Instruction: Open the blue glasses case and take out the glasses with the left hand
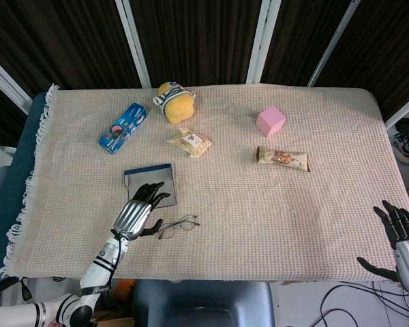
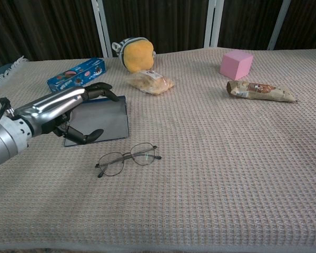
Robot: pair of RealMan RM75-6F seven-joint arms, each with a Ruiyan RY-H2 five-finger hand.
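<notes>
Left hand [image 1: 138, 214] open, glasses [image 1: 177, 225] just beside

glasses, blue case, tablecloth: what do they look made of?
Glasses: thin dark wire frame, likely metal, with clear lenses that the cloth shows through.
Blue glasses case: flat panel with a matte grey face and blue edging, probably faux leather or coated board; hard to tell.
Tablecloth: beige woven fabric with a waffle texture and a fringed left edge in the head view.
</notes>
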